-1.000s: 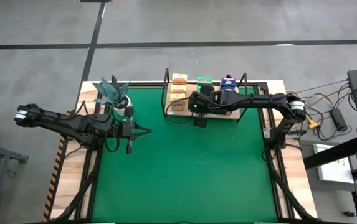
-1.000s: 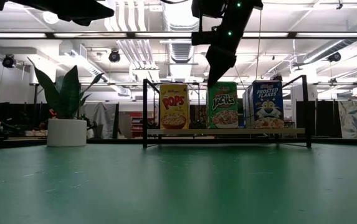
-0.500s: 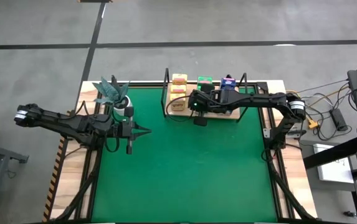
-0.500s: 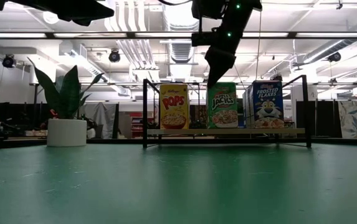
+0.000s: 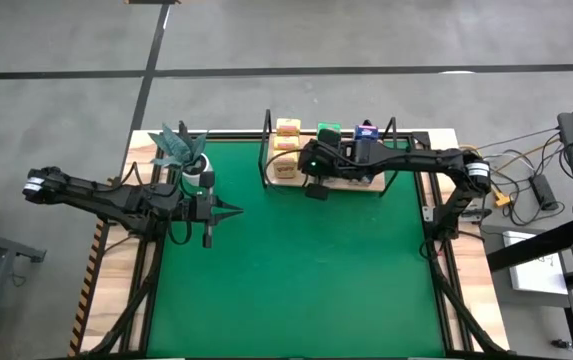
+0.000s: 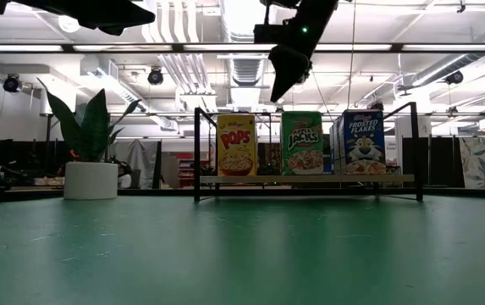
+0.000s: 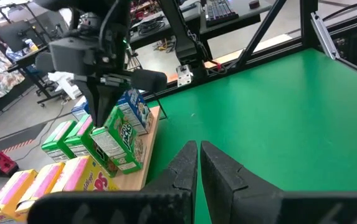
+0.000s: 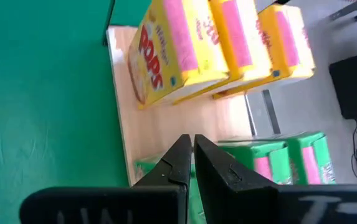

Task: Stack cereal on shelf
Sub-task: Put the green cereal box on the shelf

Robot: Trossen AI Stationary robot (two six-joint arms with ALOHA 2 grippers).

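Low view puts you at counter height: the green mat (image 6: 242, 254) runs back from the lens to the shelf (image 6: 310, 179), a light wooden board in a black wire frame. On it you see the cereal standing upright in a row, a yellow Pops box (image 6: 236, 145) to the left, a green Apple Jacks box (image 6: 301, 142) in the middle and a blue Frosted Flakes box (image 6: 365, 141) to the right. Your right tool (image 6: 278, 85) hangs above the gap between the yellow and green boxes, clear of their tops, its fingers pressed together on nothing. From overhead, that right tool (image 5: 312, 188) sits over the front edge of the shelf, with the yellow boxes (image 5: 286, 140) just beside it in a file running back. Its wrist camera shows three yellow boxes (image 8: 222, 46) and the green boxes (image 8: 278, 165) standing on the board. Your left tool (image 5: 236, 211) waits over the mat, well apart from the shelf, fingers together and empty. Near it, at the far left of the counter, stands a white pot with a teal plant (image 5: 182, 150).
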